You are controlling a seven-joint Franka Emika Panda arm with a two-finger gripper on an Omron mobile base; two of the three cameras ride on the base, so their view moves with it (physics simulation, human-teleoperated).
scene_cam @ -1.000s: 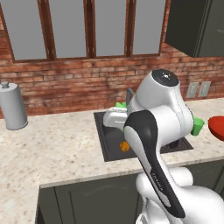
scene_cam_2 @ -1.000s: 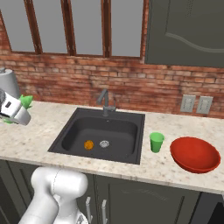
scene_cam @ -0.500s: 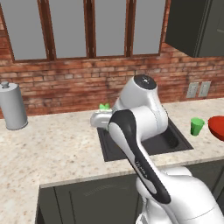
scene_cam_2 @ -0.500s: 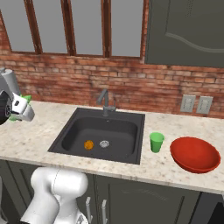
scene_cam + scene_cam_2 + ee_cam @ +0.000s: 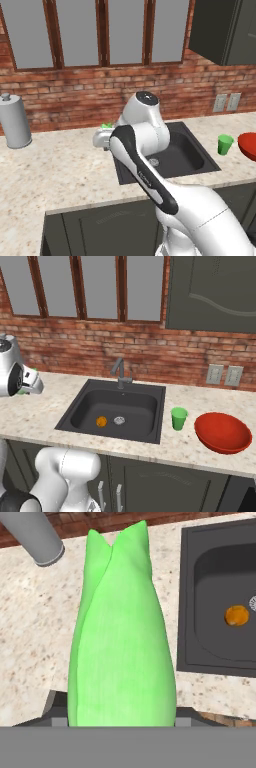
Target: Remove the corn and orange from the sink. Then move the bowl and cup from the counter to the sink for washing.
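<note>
Between jaws: corn (image 5: 120, 637) clamped level, above counter (image 5: 30, 637) left of sink (image 5: 215, 587).

Mid-frame, the white two-finger gripper (image 5: 101, 139) sits over the speckled beige stone counter (image 5: 55, 175), a sliver of bright green husked corn (image 5: 106, 126) above it. Right: dark charcoal sink (image 5: 187, 156), small green cup (image 5: 225, 144), red bowl (image 5: 248, 145).
</note>
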